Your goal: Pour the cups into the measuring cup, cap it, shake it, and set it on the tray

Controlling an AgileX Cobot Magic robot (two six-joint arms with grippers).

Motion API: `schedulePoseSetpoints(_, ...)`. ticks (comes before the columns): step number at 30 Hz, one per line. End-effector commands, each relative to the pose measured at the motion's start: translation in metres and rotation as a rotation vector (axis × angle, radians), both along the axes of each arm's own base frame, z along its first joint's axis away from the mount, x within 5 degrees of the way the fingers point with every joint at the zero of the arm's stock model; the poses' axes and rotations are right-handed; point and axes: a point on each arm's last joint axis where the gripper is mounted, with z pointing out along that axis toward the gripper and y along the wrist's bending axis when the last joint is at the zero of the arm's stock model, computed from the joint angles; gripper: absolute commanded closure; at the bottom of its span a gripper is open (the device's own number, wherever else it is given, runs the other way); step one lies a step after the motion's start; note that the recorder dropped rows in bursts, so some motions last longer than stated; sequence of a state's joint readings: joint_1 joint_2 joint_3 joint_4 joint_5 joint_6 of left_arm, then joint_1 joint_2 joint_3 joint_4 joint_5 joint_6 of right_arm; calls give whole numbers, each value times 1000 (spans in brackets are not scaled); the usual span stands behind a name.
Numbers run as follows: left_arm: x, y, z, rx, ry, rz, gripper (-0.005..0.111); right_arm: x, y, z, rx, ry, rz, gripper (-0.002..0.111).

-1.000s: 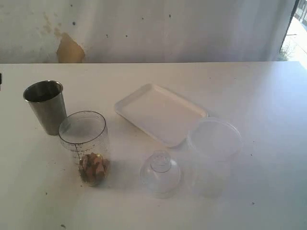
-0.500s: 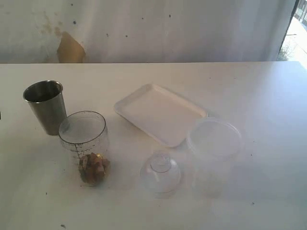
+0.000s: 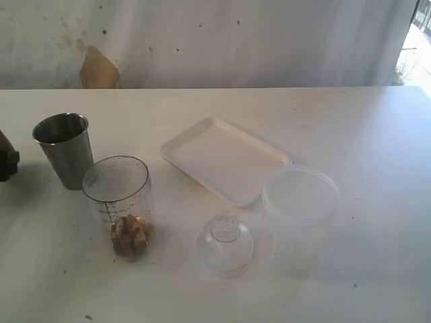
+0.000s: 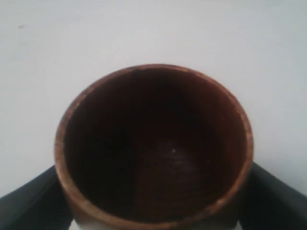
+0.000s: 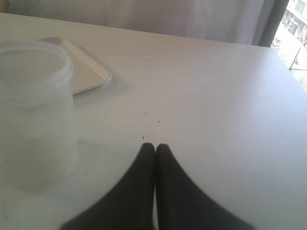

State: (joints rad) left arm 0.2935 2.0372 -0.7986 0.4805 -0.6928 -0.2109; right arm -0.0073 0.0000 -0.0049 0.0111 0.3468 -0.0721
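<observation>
The dark-brown wooden cup [image 4: 153, 143] fills the left wrist view, its inside dark and empty. My left gripper [image 4: 153, 215] is shut on it, one black finger [image 4: 29, 203] on each side. In the exterior view the same cup [image 3: 7, 158] shows at the far left edge, left of the steel tumbler [image 3: 64, 149]. The clear measuring cup [image 3: 118, 195] stands upright in front of the tumbler, with brownish bits [image 3: 131, 235] at its bottom. The white tray [image 3: 225, 160] lies at the middle. My right gripper [image 5: 154, 146] is shut and empty above bare table.
A frosted plastic tub [image 3: 300, 212] stands at the tray's near right corner and is also seen beside my right gripper [image 5: 33, 115]. A clear domed lid [image 3: 225, 243] lies in front of the tray. The tray's corner [image 5: 88, 72] shows beyond the tub.
The wooden cup in my left gripper has come further into the exterior view at the left edge and sits lower. Nothing else on the table has moved.
</observation>
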Motion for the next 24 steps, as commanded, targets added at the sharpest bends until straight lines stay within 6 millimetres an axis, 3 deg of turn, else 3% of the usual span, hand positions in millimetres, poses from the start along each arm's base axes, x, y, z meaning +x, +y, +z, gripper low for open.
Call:
schedulePoseSetpoints(1,30,-2,-1,-4,-67,-41,107,0,0,-1,-6,2,-3,108)
schedulePoseSetpoints(8,52,-24,-17,67,-37,-247,107,0,0,-1,-6,2,-3,108)
schedulePoseSetpoints(18,64,-20,-22,-42,3,-131,106,0,0,-1,-6,2,-3,108)
schedulePoseSetpoints(20,64,-19,-24,-29,25,-127,101,0,0,-1,-6,2,-3,108)
schedulePoseSetpoints(23,63,-19,-25,-21,39,-126,80,0,0,-1,-6,2,-3,108)
schedulePoseSetpoints(24,63,-19,-25,-21,37,-127,67,0,0,-1,-6,2,-3,108)
